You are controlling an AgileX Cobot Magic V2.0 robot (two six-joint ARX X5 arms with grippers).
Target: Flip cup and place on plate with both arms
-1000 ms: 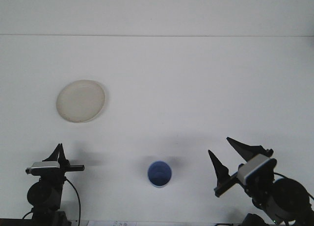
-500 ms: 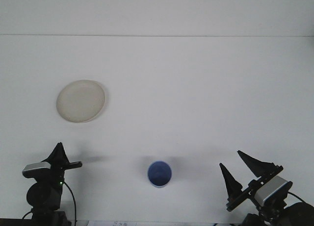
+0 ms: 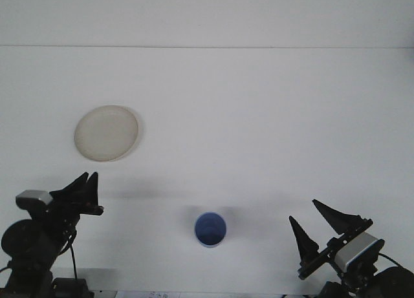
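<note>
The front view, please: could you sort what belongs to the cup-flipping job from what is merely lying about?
For the job:
blue cup
plate
left pincer
right pincer, open

Lying about:
nothing else on the white table

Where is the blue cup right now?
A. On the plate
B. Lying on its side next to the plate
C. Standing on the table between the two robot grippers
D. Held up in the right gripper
C. The blue cup stands alone on the table, between the left gripper and the right gripper, neither touching it; the plate farther back has nothing on it.
</note>
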